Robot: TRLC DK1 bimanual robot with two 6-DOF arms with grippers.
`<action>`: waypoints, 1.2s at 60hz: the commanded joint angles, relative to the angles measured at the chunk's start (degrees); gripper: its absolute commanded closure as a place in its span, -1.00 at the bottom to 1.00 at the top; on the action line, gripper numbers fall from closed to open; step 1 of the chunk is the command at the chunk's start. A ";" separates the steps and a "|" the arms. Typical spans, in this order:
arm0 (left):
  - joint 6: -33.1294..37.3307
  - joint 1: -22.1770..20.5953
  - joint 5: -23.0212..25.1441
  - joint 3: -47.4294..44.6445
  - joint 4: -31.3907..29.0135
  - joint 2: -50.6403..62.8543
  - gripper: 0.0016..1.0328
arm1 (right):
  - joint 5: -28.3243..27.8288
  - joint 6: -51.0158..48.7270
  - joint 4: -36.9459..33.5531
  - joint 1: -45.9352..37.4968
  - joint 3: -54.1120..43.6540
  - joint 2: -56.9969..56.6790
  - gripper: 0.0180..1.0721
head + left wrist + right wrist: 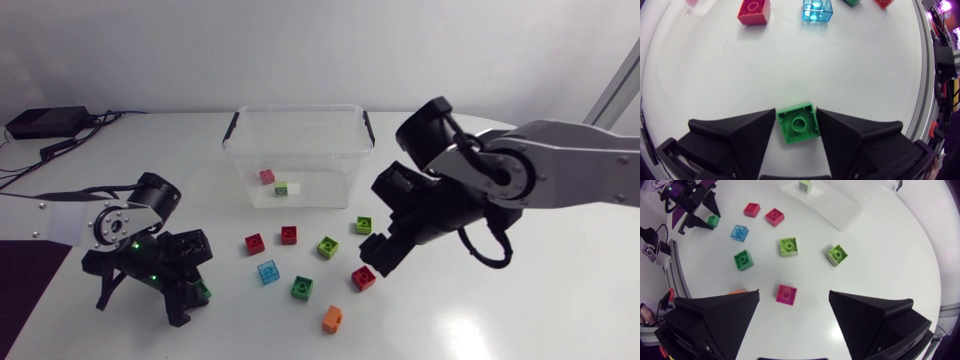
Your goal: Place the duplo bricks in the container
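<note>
at the left, the left gripper (796, 112) pinches a green brick (798, 125) between both fingers on the tabletop (790, 65). ahead of it lie a red brick (753, 11) and a blue brick (817, 11). the clear container (240, 135) at mid-table holds a pink brick (267, 176). at the right, the right gripper (794, 296) hangs spread wide over a magenta brick (786, 294), with a lime brick (788, 246) beyond it.

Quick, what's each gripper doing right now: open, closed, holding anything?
Left gripper: closed on a green brick.
Right gripper: open, holding nothing.
</note>
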 commanded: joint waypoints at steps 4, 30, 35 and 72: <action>-0.06 -0.97 -1.32 -1.77 -1.67 -0.18 0.49 | 0.70 2.13 2.75 0.60 -2.34 5.96 -0.90; -10.69 -5.81 0.61 28.38 -13.54 -13.80 0.48 | 1.66 2.04 7.50 2.35 -2.34 17.65 -0.60; -15.44 -6.86 0.88 33.30 -7.56 -9.50 0.48 | 1.84 2.04 8.64 2.97 -2.87 17.91 0.01; -26.95 -5.90 1.32 44.81 13.44 13.00 -0.94 | 1.84 2.39 -5.69 0.60 14.27 -0.37 0.49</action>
